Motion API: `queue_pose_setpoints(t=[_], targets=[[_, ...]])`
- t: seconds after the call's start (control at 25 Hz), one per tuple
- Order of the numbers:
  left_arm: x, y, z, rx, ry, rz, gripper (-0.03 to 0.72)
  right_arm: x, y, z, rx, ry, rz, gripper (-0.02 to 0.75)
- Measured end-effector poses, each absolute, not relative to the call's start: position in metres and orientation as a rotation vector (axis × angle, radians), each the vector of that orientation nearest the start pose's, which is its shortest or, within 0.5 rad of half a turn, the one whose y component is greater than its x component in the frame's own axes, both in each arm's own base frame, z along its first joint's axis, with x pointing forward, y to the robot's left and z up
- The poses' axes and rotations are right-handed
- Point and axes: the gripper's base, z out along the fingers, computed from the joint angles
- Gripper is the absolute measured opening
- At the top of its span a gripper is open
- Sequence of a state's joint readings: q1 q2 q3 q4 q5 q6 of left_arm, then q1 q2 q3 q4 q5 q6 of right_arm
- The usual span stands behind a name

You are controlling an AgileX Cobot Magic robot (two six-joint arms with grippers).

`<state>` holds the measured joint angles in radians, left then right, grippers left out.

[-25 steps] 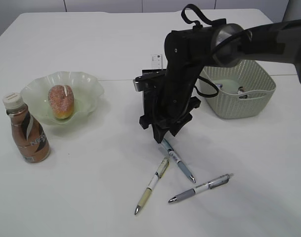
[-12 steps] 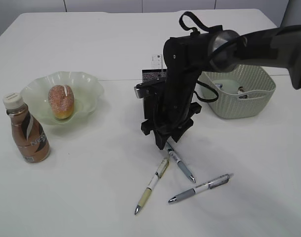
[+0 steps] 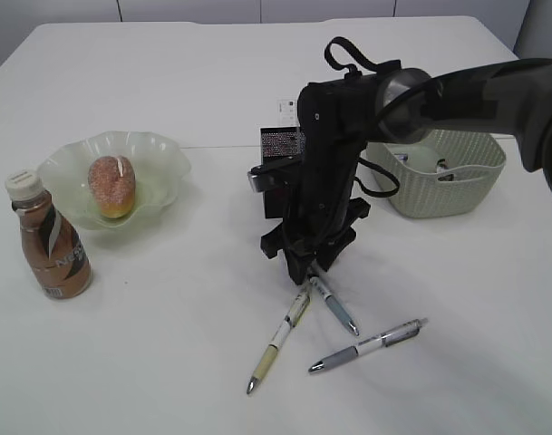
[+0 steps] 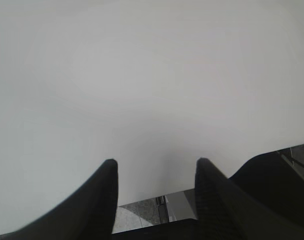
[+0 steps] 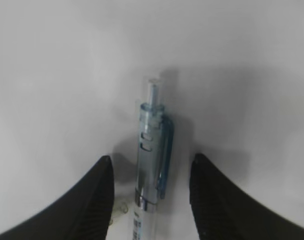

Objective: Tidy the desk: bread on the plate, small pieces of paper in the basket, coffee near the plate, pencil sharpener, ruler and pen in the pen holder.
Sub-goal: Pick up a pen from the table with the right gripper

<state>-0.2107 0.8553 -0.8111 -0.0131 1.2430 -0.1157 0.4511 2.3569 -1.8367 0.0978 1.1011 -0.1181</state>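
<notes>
Three pens lie on the white table (image 3: 167,362) in front of the black pen holder (image 3: 277,172): a blue pen (image 3: 333,304) nearest it, a yellowish pen (image 3: 277,343) just left of that, and a grey pen (image 3: 366,345) farther out to the right. There is one plate (image 3: 158,154) holding one piece of bread (image 3: 111,186) well left of the holder, one coffee bottle (image 3: 49,237) in front of the plate and to its left, and one basket (image 3: 457,177) to the holder's right.

Only the right wrist view shows the blue pen's clicker and clip (image 5: 152,150) lying between the right gripper (image 5: 152,187) fingers, which stand spread on either side without touching it. The left gripper (image 4: 155,172) hangs released over bare table, holding nothing.
</notes>
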Motion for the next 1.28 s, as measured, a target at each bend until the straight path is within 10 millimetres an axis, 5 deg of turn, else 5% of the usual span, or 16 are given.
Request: queue_pose_setpoints(t=[0.44,0.96,1.28], targets=[[0.1233,-0.0275,0.3094,0.129,2.773,-0.103,0.358,0.415,0.2091,0.1193,-0.827,3.035,0.126,0.388],[0.1233,-0.0275,0.3094,0.129,2.773,-0.103,0.355,0.4135,0.2084,0.1182,-0.833,3.054,0.121,0.127],[0.1233,-0.0275,0.3094,0.129,2.773,-0.103,0.354,0.4107,0.2072,0.1191,-0.846,3.09,0.114,0.108]])
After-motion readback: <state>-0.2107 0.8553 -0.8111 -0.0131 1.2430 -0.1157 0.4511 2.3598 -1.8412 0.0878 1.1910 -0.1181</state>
